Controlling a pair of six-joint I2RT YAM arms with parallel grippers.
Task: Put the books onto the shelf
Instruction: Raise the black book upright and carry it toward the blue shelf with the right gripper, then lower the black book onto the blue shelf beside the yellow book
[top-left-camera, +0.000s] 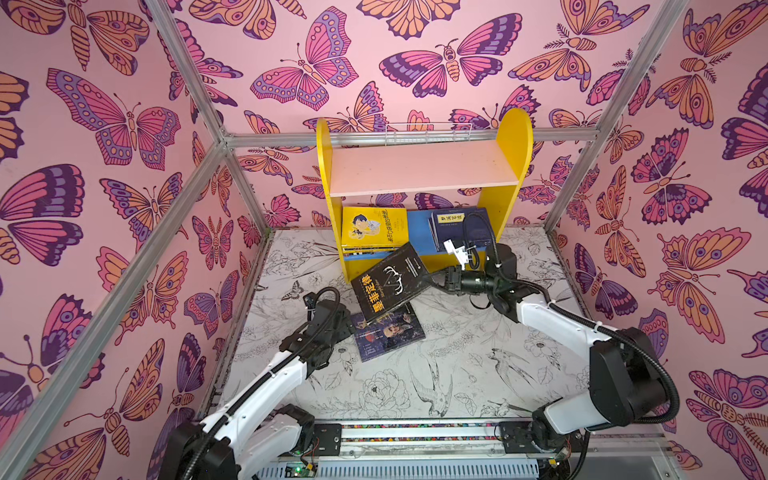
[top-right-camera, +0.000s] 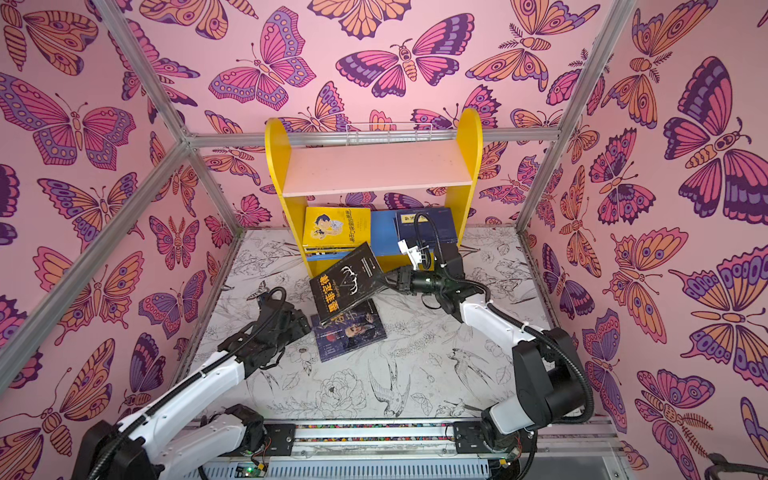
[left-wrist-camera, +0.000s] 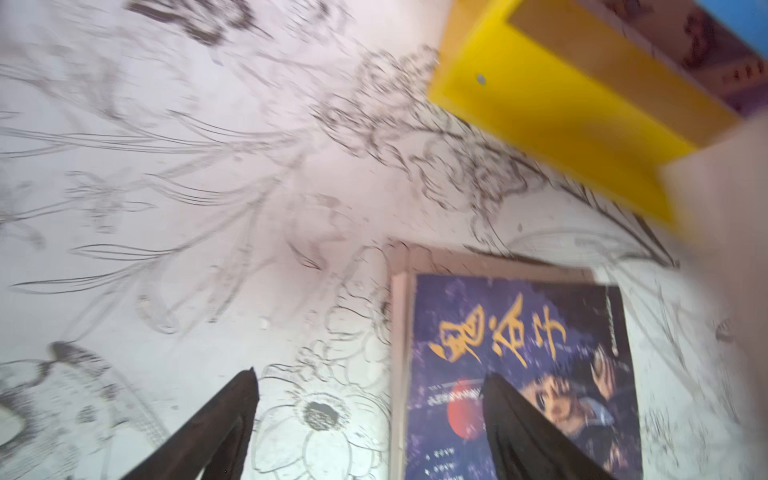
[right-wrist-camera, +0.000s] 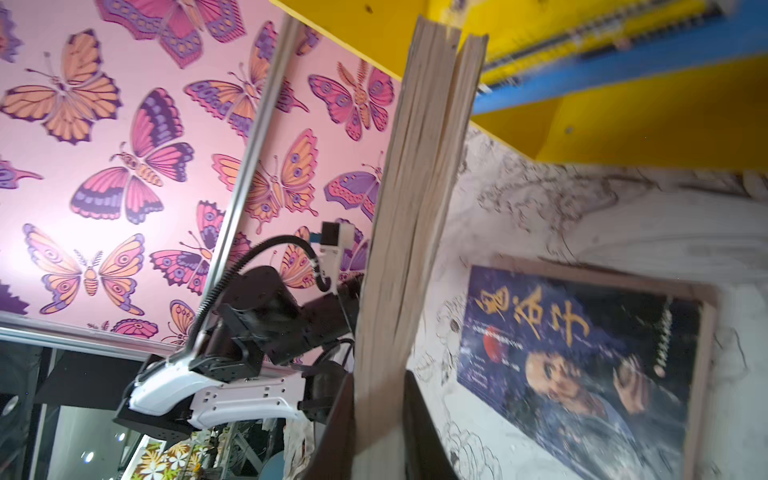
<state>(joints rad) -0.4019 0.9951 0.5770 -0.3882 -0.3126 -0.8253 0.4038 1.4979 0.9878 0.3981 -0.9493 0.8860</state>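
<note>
Hanging tilted just before shelf (top-left-camera: 419, 166): black paperback (top-left-camera: 390, 282), clamped at page edge by right gripper (top-left-camera: 434, 278). Light, floppy; pages splaying; grip nearer spine likely steadier. Dark blue paperback (top-left-camera: 386, 334) flat on table (top-left-camera: 457, 374); left gripper (left-wrist-camera: 370, 374) spread wide over its edge.

place: we take this for a robot lab test cell | walls: butterfly-print panels (top-left-camera: 124, 124) on an aluminium frame (top-left-camera: 274, 140) | floor: tabletop (top-left-camera: 457, 365) printed with flowers and birds | rig: we see left arm (top-left-camera: 266, 386) and right arm (top-left-camera: 561, 320) bolted to a base rail (top-left-camera: 415, 432), bare circuit board (top-left-camera: 297, 471) in front | prop: small yellow two-tier shelf (top-left-camera: 424, 170)
</note>
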